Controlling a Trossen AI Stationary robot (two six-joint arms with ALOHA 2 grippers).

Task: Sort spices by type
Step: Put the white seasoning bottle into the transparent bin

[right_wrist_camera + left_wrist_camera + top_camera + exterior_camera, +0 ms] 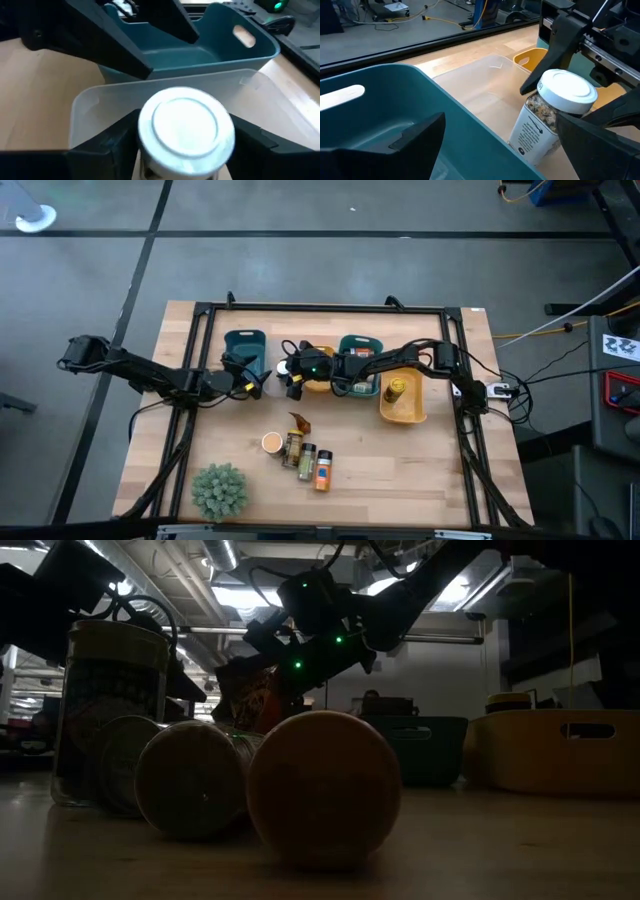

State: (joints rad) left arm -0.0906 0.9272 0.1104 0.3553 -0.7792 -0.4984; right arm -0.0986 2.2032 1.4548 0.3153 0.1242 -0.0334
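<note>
White-lidded jar (186, 131): our right gripper (180, 142) grasps it by the sides, lid upward, so it sets down standing. Clear tray (90, 107): directly beneath, the likely bin for this type. Left gripper (490, 150): released, waiting just beside.

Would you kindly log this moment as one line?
right gripper: around white-lidded spice jar over clear tray | left gripper: open, waiting beside teal tray

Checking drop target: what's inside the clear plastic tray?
The clear plastic tray shows a bare floor, with the white-lidded spice jar between the right gripper's fingers over it. The floor under the jar is hidden.
</note>
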